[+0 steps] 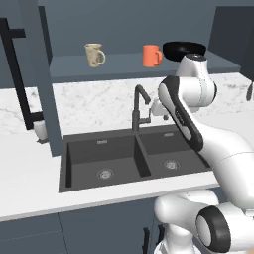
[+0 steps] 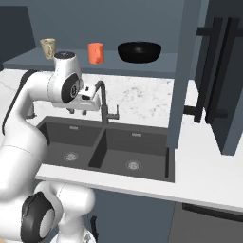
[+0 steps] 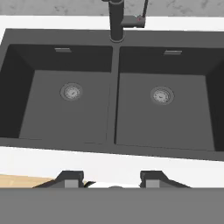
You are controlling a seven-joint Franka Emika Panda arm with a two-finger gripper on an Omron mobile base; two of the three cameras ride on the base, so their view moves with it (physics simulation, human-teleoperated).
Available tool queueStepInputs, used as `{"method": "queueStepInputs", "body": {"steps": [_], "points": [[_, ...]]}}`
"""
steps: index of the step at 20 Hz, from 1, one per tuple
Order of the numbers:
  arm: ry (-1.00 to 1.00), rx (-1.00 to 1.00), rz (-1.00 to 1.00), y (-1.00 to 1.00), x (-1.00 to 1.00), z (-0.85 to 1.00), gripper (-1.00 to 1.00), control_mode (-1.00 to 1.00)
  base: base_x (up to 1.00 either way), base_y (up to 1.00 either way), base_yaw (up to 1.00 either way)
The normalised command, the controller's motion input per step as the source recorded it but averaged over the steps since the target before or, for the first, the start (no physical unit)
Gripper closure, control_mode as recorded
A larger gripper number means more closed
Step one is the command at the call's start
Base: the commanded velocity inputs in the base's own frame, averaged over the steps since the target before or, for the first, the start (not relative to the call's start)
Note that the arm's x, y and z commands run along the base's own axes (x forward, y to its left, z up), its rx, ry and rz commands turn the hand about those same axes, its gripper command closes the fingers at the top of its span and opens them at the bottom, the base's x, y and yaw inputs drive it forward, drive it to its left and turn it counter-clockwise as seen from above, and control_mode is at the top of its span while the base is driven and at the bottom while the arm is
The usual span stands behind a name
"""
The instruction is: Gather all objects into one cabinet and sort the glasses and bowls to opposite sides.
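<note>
On the bottom shelf of the open slate-blue cabinet stand a beige patterned mug at the left, an orange mug in the middle and the wide black bowl at the right, the bowl partly behind my arm. The right base view shows the same row: beige mug, orange mug, bowl. My gripper hangs over the sink's front edge beside the faucet, pointing down. Its fingertips stand apart with nothing between them. The hand is well below the shelf.
A dark double sink with a black faucet lies under the hand. The cabinet door with its long black handle swings out at the left, a white soap dispenser beneath it. More open doors stand to the right.
</note>
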Motion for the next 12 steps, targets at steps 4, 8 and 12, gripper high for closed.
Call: {"method": "queueStepInputs", "body": {"steps": [4,8,12], "points": [[0.00,0.00,0.00,0.00,-0.20,0.00,-1.00,-1.00,0.00,0.00,0.00],[-0.04,0.00,0.00,0.00,-0.47,0.00,-1.00,-1.00,0.00,0.00,0.00],[-0.01,0.00,0.00,0.00,-0.19,0.00,-1.00,-1.00,0.00,0.00,0.00]]}}
